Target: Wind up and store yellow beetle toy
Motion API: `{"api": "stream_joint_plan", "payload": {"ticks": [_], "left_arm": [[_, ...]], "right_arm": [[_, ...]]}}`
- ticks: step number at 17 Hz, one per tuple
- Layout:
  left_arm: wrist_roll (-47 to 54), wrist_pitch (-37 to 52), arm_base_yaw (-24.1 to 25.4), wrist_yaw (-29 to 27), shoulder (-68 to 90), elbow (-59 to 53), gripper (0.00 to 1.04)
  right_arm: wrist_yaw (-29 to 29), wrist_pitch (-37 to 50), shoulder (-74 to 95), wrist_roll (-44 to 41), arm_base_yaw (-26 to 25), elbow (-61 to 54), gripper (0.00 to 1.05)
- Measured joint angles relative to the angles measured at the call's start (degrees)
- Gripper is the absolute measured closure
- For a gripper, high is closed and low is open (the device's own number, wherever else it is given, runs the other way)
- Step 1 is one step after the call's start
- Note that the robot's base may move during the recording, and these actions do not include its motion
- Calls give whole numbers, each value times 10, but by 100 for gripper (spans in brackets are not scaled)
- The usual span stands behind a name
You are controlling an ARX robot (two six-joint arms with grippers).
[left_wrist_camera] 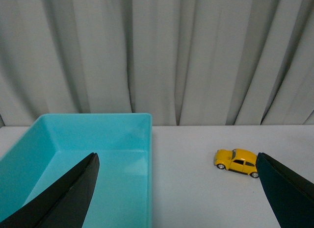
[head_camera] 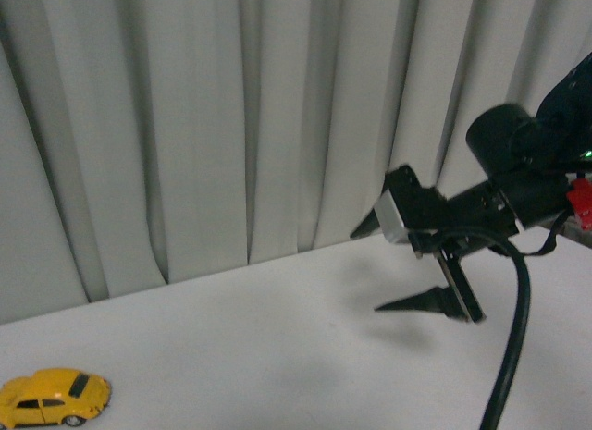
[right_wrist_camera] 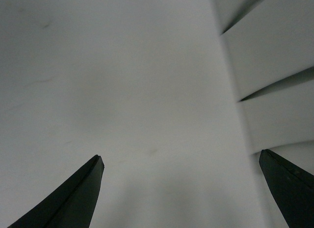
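Left wrist view: teal bin (left_wrist_camera: 98, 132), lower left, shows bare floor; yellow toy car (left_wrist_camera: 237, 162) stands apart on open table (left_wrist_camera: 196, 198). Left gripper (left_wrist_camera: 176, 155) and right gripper (head_camera: 364, 273) fingers spread wide.

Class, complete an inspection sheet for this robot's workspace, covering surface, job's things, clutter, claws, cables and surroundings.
Surface: white table.
Job's things: yellow beetle toy upright on its wheels; turquoise bin apart from the toy, nothing seen inside.
Clutter: nothing seen.
Claws: left claw open, empty; right claw open, empty, above the table.
Cables: black cable hangs from the right arm.
Surroundings: pale pleated curtain behind the table.
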Motion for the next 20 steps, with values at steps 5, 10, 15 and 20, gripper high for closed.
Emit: {"api": "stream_joint_plan", "payload": {"ticks": [5,10,15,20], "left_arm": [[0,0,0,0,0,0,7],[0,0,0,0,0,0,7],[0,0,0,0,0,0,7],[0,0,0,0,0,0,7]], "right_arm": [[-71,120,-133,-1,-3,-44,7],[371,596,-405,667,77,-386,57],[479,498,-682,968,174,-548,103],[485,471,-764,986,174,-609,103]]}}
